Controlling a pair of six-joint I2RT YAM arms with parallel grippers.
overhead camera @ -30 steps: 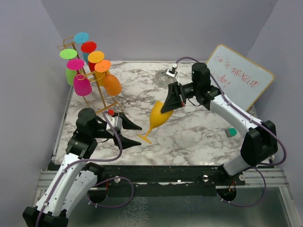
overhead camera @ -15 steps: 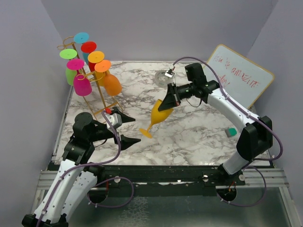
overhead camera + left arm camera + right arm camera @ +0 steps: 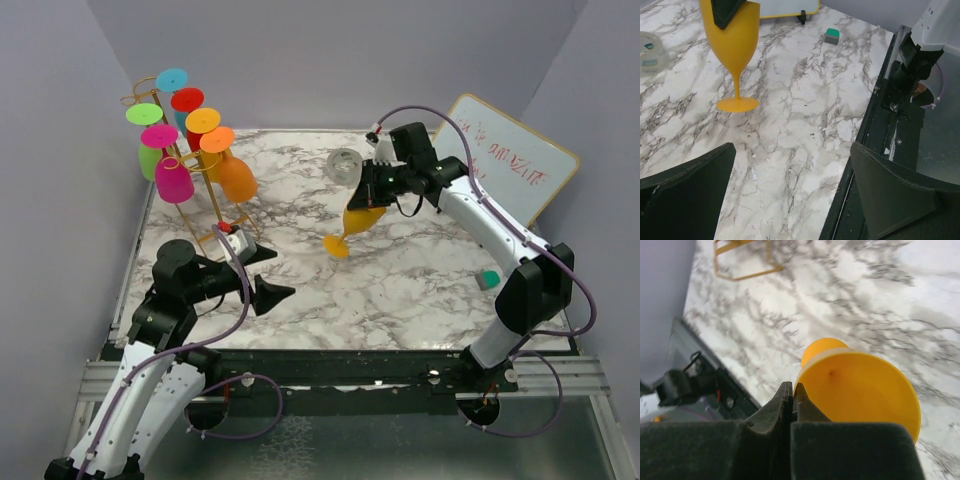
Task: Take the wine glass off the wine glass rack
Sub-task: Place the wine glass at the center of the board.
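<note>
On the counter [image 3: 420, 290] seen from overhead, one wine glass rack [image 3: 211, 200] carries six hanging glasses [image 3: 238, 178]. Well clear of it, the right hand [image 3: 374, 192] is clamped on the rim of one tilted yellow wine glass [image 3: 358, 220], and the left hand [image 3: 281, 272] gapes empty.

In the left wrist view, the glass's foot is at or just above the marble. Released aslant, it could topple.

In the right wrist view, the thin rim pinch could slip.

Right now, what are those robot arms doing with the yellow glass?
The right gripper is shut on the rim of the yellow wine glass, holding it roughly upright over the marble table, away from the wine glass rack. Its foot is at or just above the tabletop; I can't tell if it touches. The left gripper is wide open and holds nothing, near the rack's base. Other colourful glasses hang upside down on the rack.
</note>
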